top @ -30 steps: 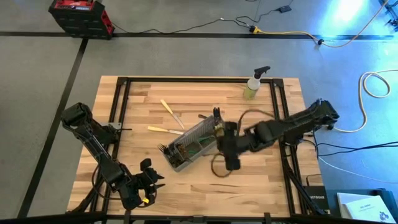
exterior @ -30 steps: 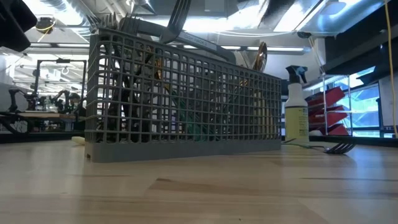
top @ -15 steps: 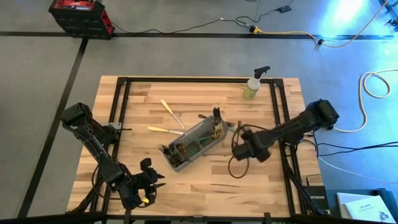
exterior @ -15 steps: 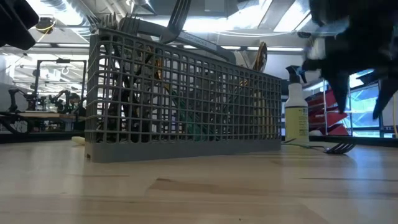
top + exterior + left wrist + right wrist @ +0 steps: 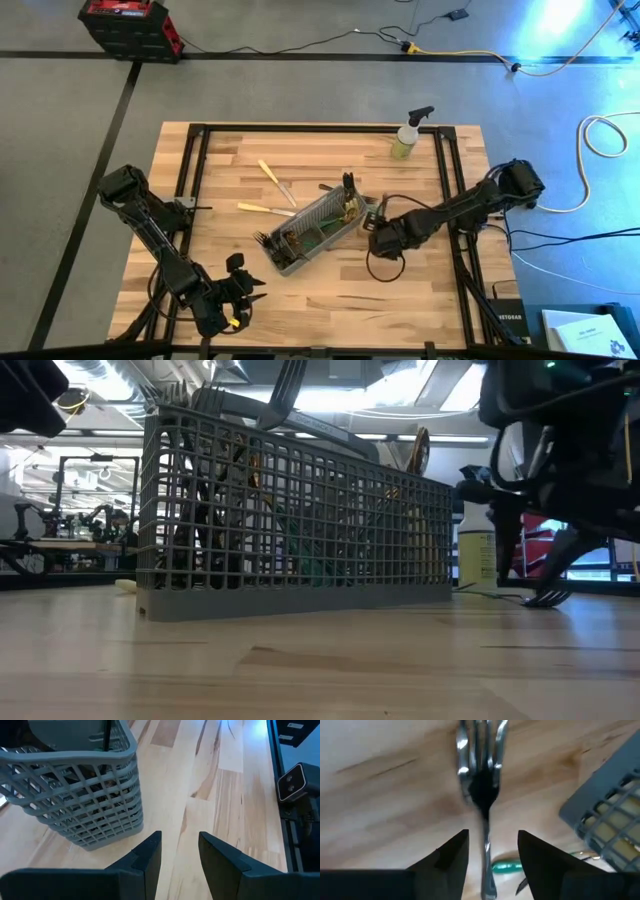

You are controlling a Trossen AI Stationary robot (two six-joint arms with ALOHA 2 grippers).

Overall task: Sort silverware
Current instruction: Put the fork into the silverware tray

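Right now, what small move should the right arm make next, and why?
Probably close the right tool on the fork. The fork lies flat on the table beside the caddy, with its handle running between the open fingers, not yet gripped.

Floor's plain grey concrete [image 5: 300, 90] all around the wooden table [image 5: 320, 300]. Black tape lines [image 5: 300, 57] run across it at about 12 o'clock from the table, and another strip [image 5: 85, 210] heads off toward 8. A red and black stacked toolbox [image 5: 130, 28] sits up at 11 o'clock. Cables everywhere: a black one and a yellow one [image 5: 470, 55] trail along the 12 to 1 side, and a coiled white cord [image 5: 605, 135] lies over at 3. There's a bright bluish glare [image 5: 560, 25] on the floor up at 1 to 2. From table level you get silvery ceiling ducting with strip lights [image 5: 340, 395], workbenches off in the distance [image 5: 70, 530], and red storage bins [image 5: 535, 545].
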